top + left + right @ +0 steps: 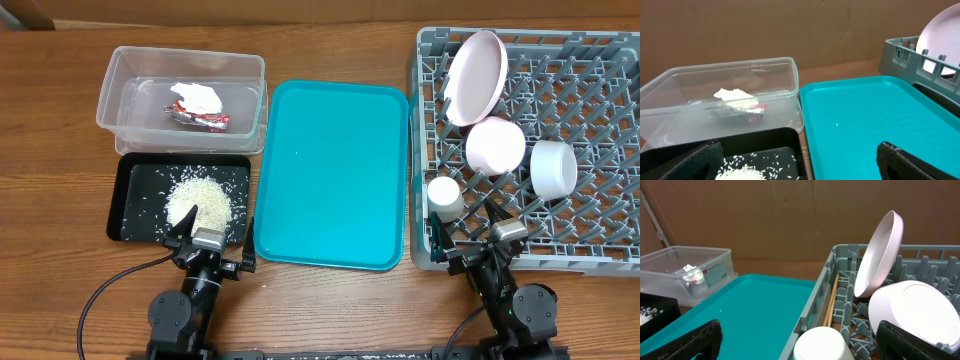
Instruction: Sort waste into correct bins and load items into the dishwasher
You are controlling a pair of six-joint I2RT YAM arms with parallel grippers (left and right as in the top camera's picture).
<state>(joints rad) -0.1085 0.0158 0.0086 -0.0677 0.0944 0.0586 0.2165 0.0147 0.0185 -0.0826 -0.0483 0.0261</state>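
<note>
The clear tub point(112, 95) holds the white tissue wad point(198, 97) and the red wrapper point(205, 120); both also show in the left wrist view point(735, 105). The black tray point(130, 200) holds a heap of rice point(200, 200). The grey rack point(600, 250) holds the pale pink plate point(476, 76) on edge, the pink bowl point(495, 145), the white-grey bowl point(553, 167), the small cup point(445, 196) and chopsticks point(832, 300) along its left wall. My left gripper point(210, 243) is open and empty at the tray's near edge. My right gripper point(480, 238) is open and empty at the rack's near edge.
A large teal serving tray point(335, 170) lies between the bins and the rack. A brown cardboard wall point(790, 215) stands behind the table. Bare wooden tabletop point(330, 300) runs along the front edge.
</note>
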